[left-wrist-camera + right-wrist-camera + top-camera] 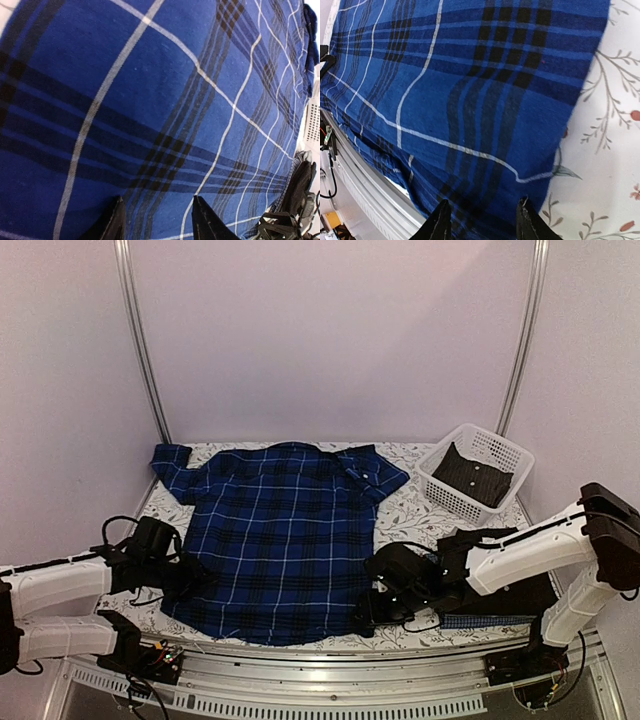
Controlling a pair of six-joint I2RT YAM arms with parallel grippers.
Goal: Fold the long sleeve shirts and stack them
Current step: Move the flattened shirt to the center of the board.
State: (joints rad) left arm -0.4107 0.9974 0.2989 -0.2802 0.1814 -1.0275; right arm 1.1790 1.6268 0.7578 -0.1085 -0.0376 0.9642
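A dark blue plaid shirt [285,540] lies spread flat on the table, collar toward the back, one sleeve reaching to the far left. My left gripper [188,578] is at its near left edge; in the left wrist view its fingers [112,225] stand apart over the plaid cloth [150,100], left gripper [159,221] open. My right gripper [376,602] is at the shirt's near right corner; the right gripper [482,221] is open over the hem [485,165]. A black shirt [476,476] lies in the basket. A fine blue check shirt [488,621] peeks from under the right arm.
A white lattice basket [500,452] stands at the back right. The table has a floral cover [420,515] and a metal rail [330,680] along the near edge. Walls and two upright poles close in the back.
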